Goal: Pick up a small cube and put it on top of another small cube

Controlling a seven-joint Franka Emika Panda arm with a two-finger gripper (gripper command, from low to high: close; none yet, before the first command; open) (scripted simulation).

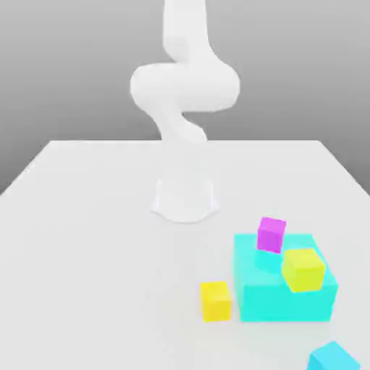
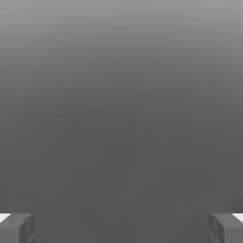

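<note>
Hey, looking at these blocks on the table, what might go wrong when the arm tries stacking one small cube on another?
1. The magenta cube and the olive-yellow cube sit close together on the large cyan block; open fingers reaching for one may knock the other off.
2. The yellow cube lies close beside that block, leaving little finger room.

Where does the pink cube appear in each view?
Exterior view: the pink cube is at the lower right, at the far edge of the big cyan block.
Hand view: grey background and the open end effector, its fingertips wide apart.
Shared landmark: none is certain; the grey background may be common to both.
</note>
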